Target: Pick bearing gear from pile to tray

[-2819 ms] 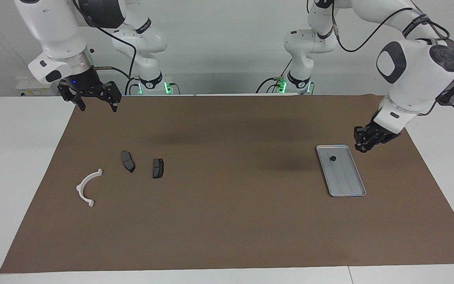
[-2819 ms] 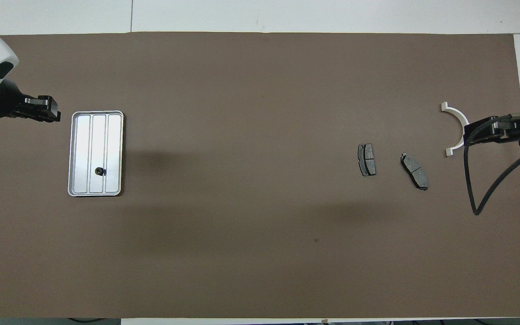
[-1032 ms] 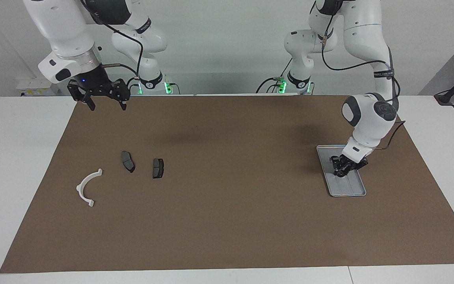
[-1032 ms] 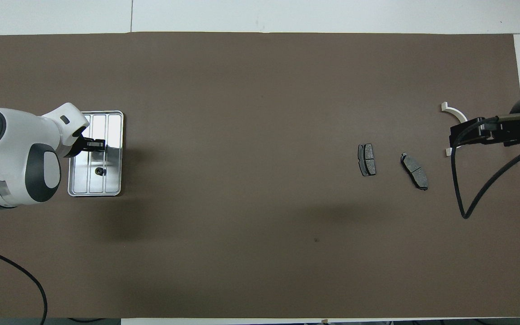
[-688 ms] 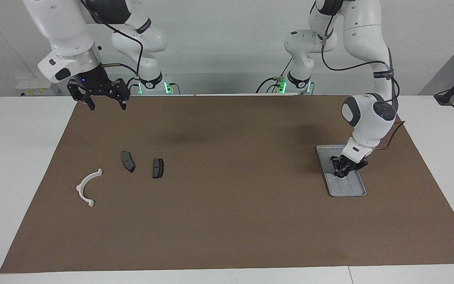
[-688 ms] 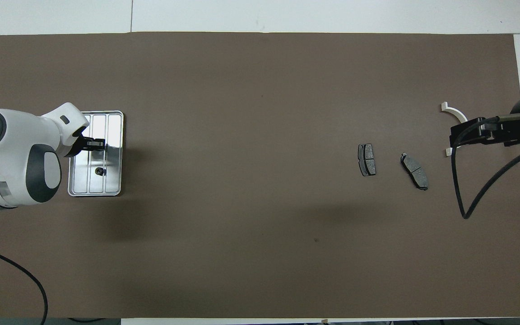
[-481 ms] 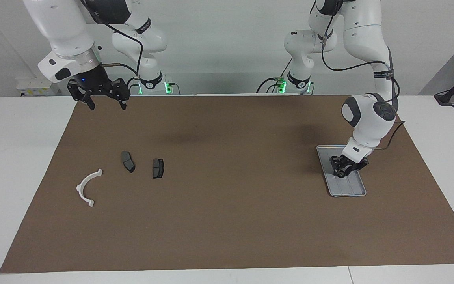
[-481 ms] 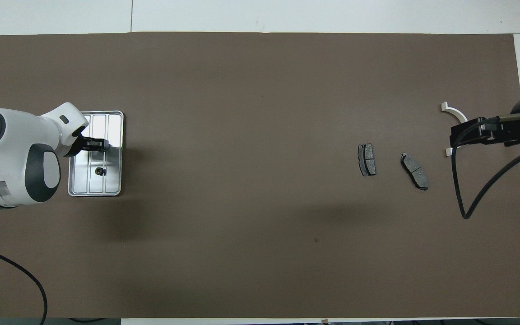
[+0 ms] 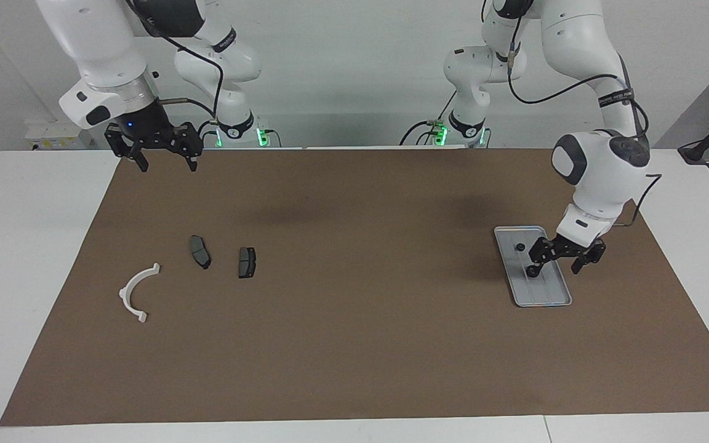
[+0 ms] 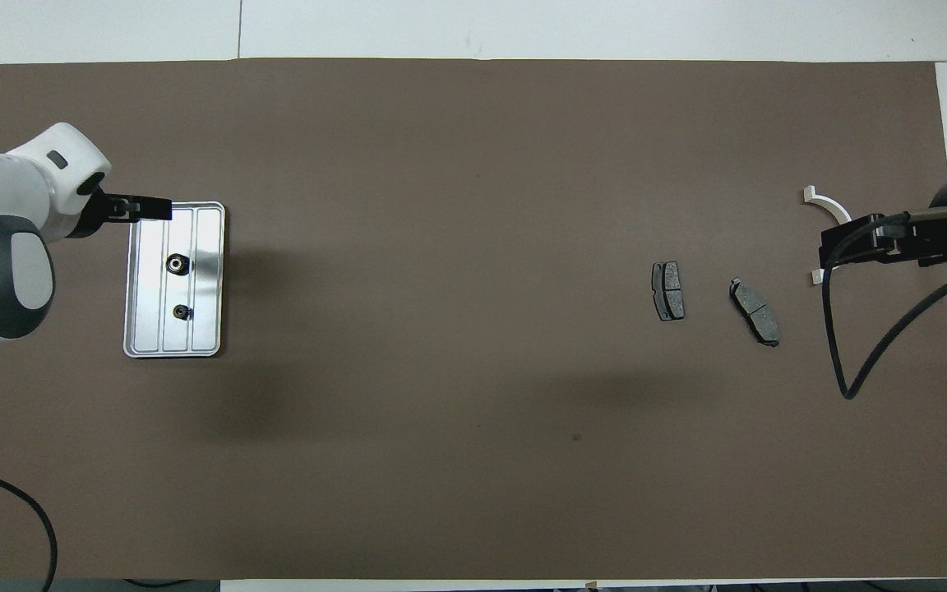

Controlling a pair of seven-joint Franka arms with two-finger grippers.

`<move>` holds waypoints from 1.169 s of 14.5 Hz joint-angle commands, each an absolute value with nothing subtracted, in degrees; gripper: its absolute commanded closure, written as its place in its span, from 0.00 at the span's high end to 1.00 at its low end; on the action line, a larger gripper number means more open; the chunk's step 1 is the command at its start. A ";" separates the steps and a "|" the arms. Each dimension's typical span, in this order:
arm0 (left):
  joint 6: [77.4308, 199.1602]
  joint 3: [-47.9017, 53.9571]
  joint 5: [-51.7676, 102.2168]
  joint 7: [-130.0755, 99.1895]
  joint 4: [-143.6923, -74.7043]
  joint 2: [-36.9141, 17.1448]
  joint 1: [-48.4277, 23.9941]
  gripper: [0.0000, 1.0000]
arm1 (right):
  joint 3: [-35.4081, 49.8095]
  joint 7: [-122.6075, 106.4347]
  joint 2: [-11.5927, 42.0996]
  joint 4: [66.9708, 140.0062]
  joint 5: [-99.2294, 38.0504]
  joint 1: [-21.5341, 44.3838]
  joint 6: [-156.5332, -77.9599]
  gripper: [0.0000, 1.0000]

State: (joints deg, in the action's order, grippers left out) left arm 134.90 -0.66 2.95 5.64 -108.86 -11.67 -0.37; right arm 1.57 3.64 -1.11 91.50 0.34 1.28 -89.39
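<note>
The silver tray (image 9: 550, 294) (image 10: 209, 329) lies toward the left arm's end of the table. Two small black bearing gears rest on its ribbed floor: one (image 10: 177, 263) farther from the robots, the other (image 9: 520, 247) (image 10: 182, 312) nearer to them. My left gripper (image 9: 555, 268) (image 10: 163, 209) hangs open just above the tray and holds nothing. The pile lies toward the right arm's end: two dark brake pads (image 9: 200, 251) (image 9: 247, 262) and a white curved bracket (image 9: 139, 292) (image 10: 827, 205). My right gripper (image 9: 168, 165) (image 10: 843, 245) waits open, high in the air.
A brown mat (image 9: 354, 320) covers most of the white table (image 9: 28, 258). The right arm's black cable (image 10: 876, 362) loops down over the mat near the pile.
My left gripper opened over the tray and let go of a second bearing gear, which now lies on the tray floor. It then rose and drew back. The right arm moved slightly inward over the mat.
</note>
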 commanded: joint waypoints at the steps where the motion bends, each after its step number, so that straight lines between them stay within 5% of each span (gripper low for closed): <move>1: 126.25 -0.97 3.69 0.11 -106.71 -2.84 -0.44 1.00 | 1.67 4.57 -1.85 91.93 -0.88 0.88 -89.30 1.00; 8: 101.96 -0.09 3.60 -2.55 -106.69 10.54 -1.58 1.00 | 1.67 4.57 -1.85 91.93 -0.88 0.97 -89.30 1.00; 17: 96.95 0.18 2.81 -2.02 -97.73 3.78 -4.04 1.00 | 1.67 4.57 -1.85 91.85 -0.88 0.97 -89.38 1.00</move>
State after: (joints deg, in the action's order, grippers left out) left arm 99.82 0.73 2.97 -1.94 -100.98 5.80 -3.30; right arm 1.56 3.63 -1.11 91.50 0.34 1.27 -89.39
